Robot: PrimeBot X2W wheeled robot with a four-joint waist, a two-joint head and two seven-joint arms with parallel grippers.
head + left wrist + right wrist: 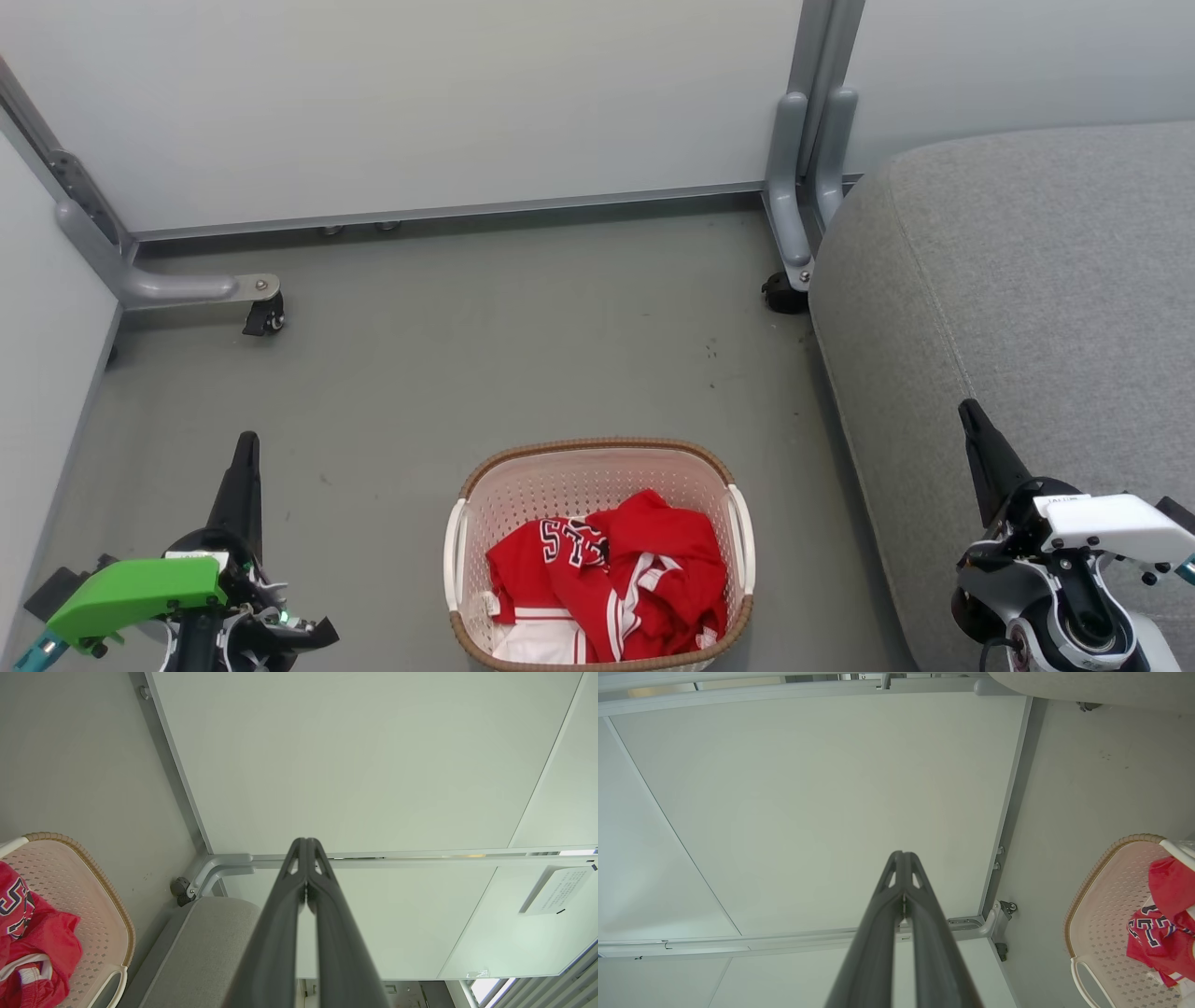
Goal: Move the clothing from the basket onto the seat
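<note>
Head view: red-and-white sports clothing [616,579] lies heaped in cream perforated plastic basket [597,446] beside large light-grey fabric seat [1027,280]; left gripper [246,444] and right gripper [967,409] both pressed together, empty; descending unspread risks shoving cloth, or snagged garments dragging basket over.

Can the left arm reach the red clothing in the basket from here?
Probably yes. The left gripper, shut and empty, is beside the basket, whose top is open with the clothing uncovered inside. Nothing stands between them; it must open first.
</note>
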